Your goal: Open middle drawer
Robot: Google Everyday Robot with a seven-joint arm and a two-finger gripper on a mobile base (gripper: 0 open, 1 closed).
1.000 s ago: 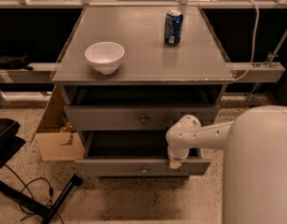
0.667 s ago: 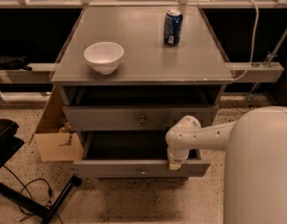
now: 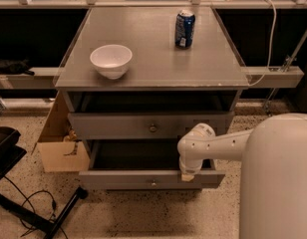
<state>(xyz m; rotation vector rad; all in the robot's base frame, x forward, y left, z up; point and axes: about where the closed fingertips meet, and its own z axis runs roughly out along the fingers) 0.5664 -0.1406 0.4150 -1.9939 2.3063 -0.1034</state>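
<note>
Hardly anything has moved since a second ago: the tool [image 3: 188, 175] sits at the same spot on the middle drawer [image 3: 118, 179], and that drawer stands out about as far as before. The tool hangs at the end of the white arm [image 3: 221, 144], which reaches in from the right. Its pale tip lies over the top edge of the drawer's front, to the right of the small round knob [image 3: 153, 183], and seems to touch it. I cannot tell whether the tool is clenched or released, nor whether it grips the edge.

The middle drawer is pulled well out from the cabinet, its dark inside showing behind the grey front. Above it, the upper drawer [image 3: 113, 126] also stands out a little, less far. On the grey worktop [image 3: 153, 68] a white bowl [image 3: 111, 60] stands near the left front, and a blue can [image 3: 184, 29] stands upright towards the right rear, well apart from the bowl. A cardboard box [image 3: 59, 153] sits on the floor just left of the cabinet.
</note>
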